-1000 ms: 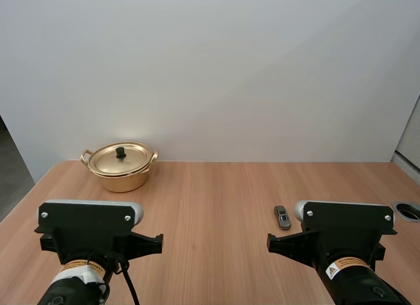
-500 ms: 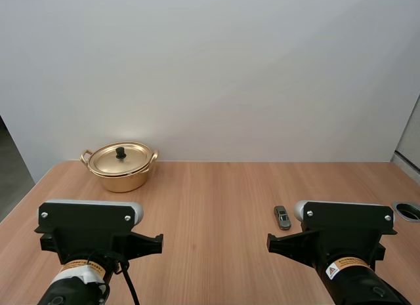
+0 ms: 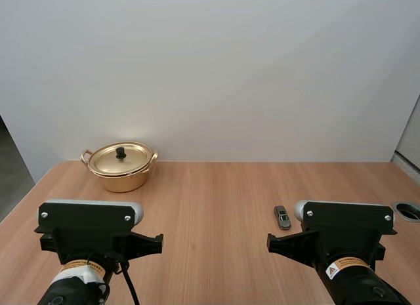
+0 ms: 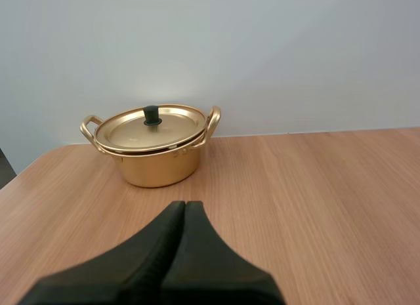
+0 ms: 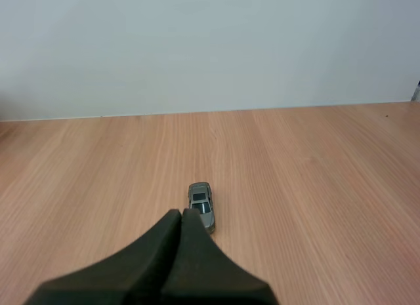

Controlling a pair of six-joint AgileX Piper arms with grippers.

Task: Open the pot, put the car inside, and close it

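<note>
Sitting at the start, we are holding both grippers pinched together on nothing. Our left gripper (image 4: 184, 205) is pointing at the pot (image 4: 157, 164), lid (image 4: 172, 126) on, well ahead and slightly left; our right gripper (image 5: 182, 213) is hovering just behind the car (image 5: 201, 204), whose long axis is running away from the fingers

gold pot (image 3: 121, 166), black knob (image 4: 151, 115), grey car (image 5: 201, 204), wood-grain table (image 3: 216, 200)

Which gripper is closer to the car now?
Right. The right gripper is just short of the car; the left gripper faces the pot, well off to the car's left.
</note>
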